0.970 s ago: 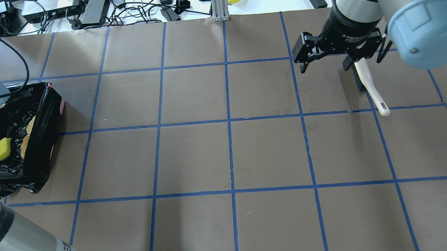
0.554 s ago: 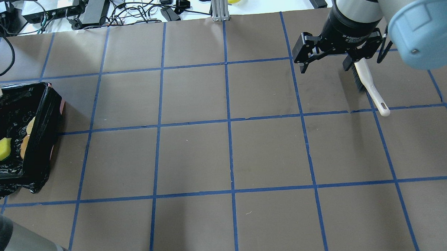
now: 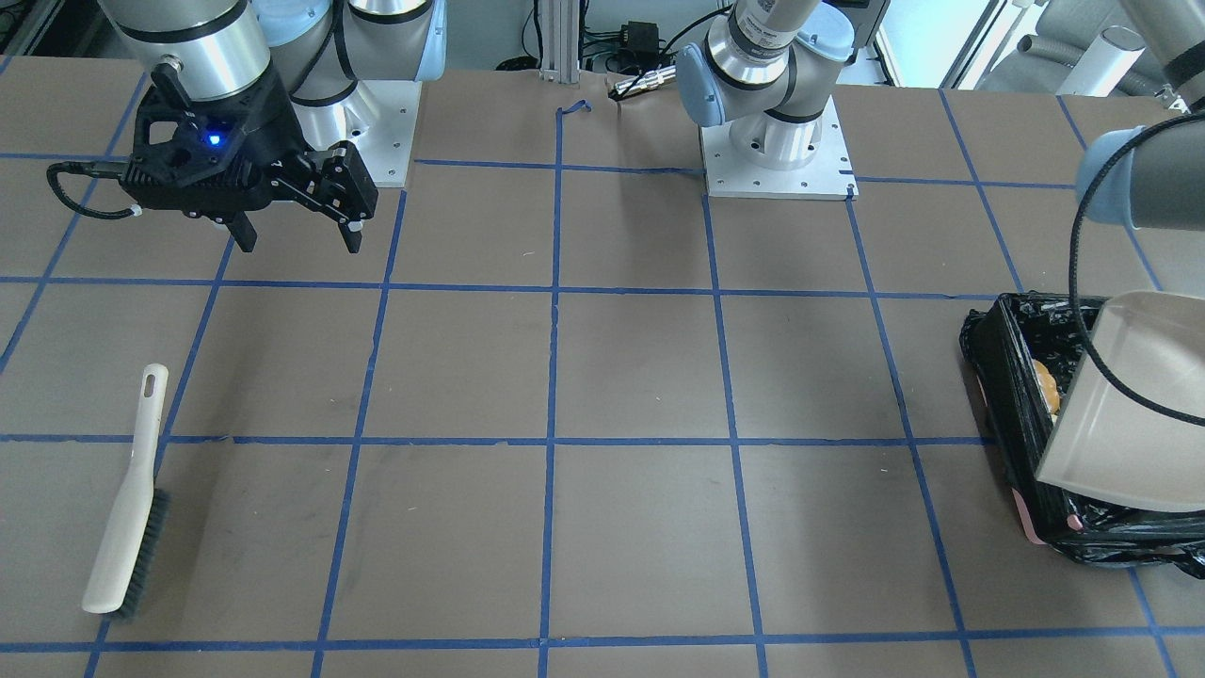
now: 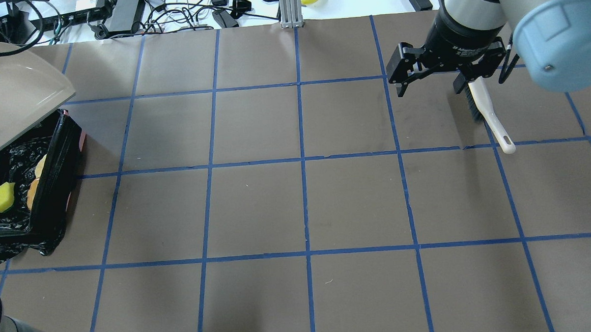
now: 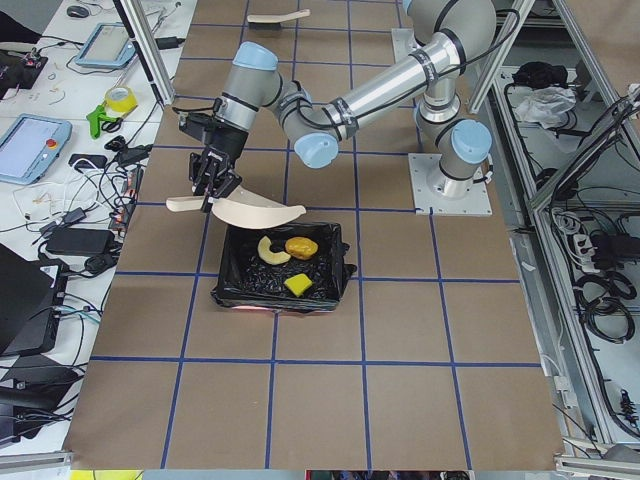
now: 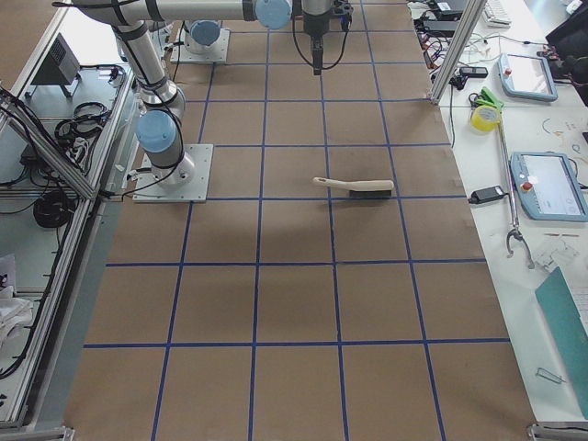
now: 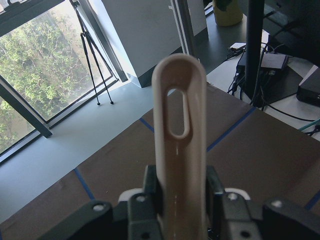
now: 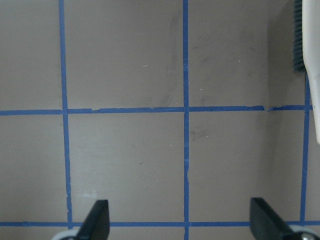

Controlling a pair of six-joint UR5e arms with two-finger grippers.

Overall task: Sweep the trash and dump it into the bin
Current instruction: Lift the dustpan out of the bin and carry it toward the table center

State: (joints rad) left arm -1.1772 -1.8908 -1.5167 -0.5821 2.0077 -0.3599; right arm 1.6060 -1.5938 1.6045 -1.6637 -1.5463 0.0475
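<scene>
The bin (image 4: 54,164) is a black-lined box at the table's left end, also seen in the front view (image 3: 1003,395) and the left view (image 5: 225,285). The trash lies inside it: a yellow wedge (image 4: 0,197), a tan half-ring (image 5: 268,250) and an amber lump (image 5: 301,246). My left gripper (image 5: 212,185) is shut on the handle (image 7: 179,150) of the beige dustpan (image 4: 18,112), which hangs tilted over the bin's far end. My right gripper (image 4: 430,85) hovers open and empty at the far right, beside the brush (image 4: 488,115).
The beige brush (image 3: 127,499) lies flat on the brown paper with its handle toward the robot. Blue tape lines grid the table. Cables and power bricks (image 4: 98,15) crowd the far edge. The robot bases (image 3: 777,141) stand on the near side.
The dustpan has swung into the overhead view from the left and now covers the bin's far end. The right arm and the brush have not moved.
</scene>
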